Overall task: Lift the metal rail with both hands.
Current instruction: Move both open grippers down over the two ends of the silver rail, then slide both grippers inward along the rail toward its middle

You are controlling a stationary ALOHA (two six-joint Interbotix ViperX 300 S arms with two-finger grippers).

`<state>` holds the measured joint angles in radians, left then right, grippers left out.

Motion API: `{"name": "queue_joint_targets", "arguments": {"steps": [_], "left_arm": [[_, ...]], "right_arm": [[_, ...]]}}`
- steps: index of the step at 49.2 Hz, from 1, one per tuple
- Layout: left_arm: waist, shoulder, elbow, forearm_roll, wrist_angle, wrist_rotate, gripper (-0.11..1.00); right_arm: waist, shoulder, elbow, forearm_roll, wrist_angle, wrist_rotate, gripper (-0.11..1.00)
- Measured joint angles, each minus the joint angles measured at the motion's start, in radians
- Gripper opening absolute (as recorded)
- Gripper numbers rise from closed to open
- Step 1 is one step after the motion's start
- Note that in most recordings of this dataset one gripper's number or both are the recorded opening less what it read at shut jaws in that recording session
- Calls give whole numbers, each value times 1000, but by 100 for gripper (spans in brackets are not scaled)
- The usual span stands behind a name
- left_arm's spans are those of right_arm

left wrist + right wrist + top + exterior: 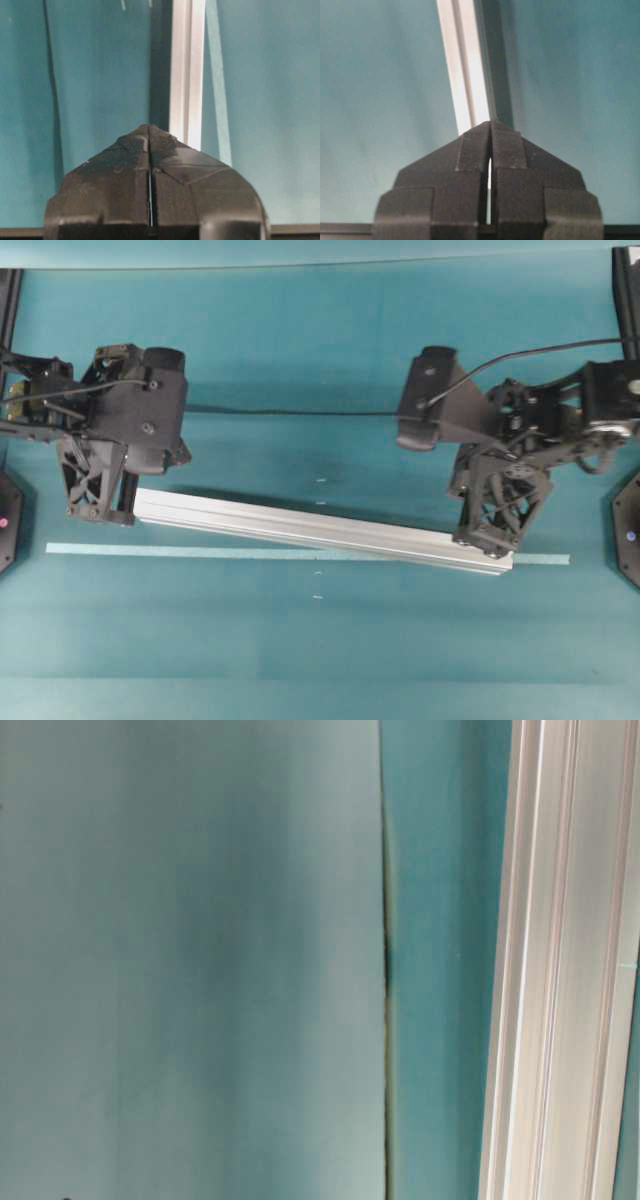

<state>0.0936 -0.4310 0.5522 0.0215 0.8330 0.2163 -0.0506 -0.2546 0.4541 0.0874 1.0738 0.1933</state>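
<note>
We find the teal table surface (320, 360) filling every view, with a dark seam (386, 960) running through it in the table-level view.

The metal rail (320, 528) lies slanted across the work area, spanning from the left gripper (100, 502) to the right gripper (490, 535). Its left end sits beside the left gripper's fingertips, and its right end sits under the right gripper's fingertips. In the table-level view the rail (560, 960) fills the right edge of the picture, grooves running lengthwise. The rail rests on the table.

From the left wrist view, the left gripper (150, 131) has its fingers (120, 165) pressed together, with only a hairline slit between them; the rail (187, 70) runs straight ahead from the tip, offset slightly to the gripper's right side. We see no part of the rail between these fingers.

From the right wrist view, the right gripper (491, 125) has its fingers (470, 150) meeting at the tip, a narrow gap showing lower down. The rail (467, 65) extends ahead from the tip, leaning left. It is not pinched.

A thin pale tape strip (200, 552) lies beyond the left gripper's tip, passing under the rail toward the right gripper. A dark seam in the table crosses behind both wrists.
</note>
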Motion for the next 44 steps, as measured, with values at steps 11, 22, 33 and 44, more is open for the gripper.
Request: {"name": "queue_joint_targets", "arguments": {"steps": [11,22,33,44], "left_arm": [[0,25,32,0,-6,-23,59],[-2,51,58,0,-25,-38,99],[0,52,83,0,-63,-40,97],[0,89,101,2,-94,-44,97]], "right_arm": [[0,-3,12,0,-15,-18,63],[6,0,55,-2,-44,-35,100],[14,8,91,-3,-72,-49,100],[32,64,98,-3,-87,-81,100]]}}
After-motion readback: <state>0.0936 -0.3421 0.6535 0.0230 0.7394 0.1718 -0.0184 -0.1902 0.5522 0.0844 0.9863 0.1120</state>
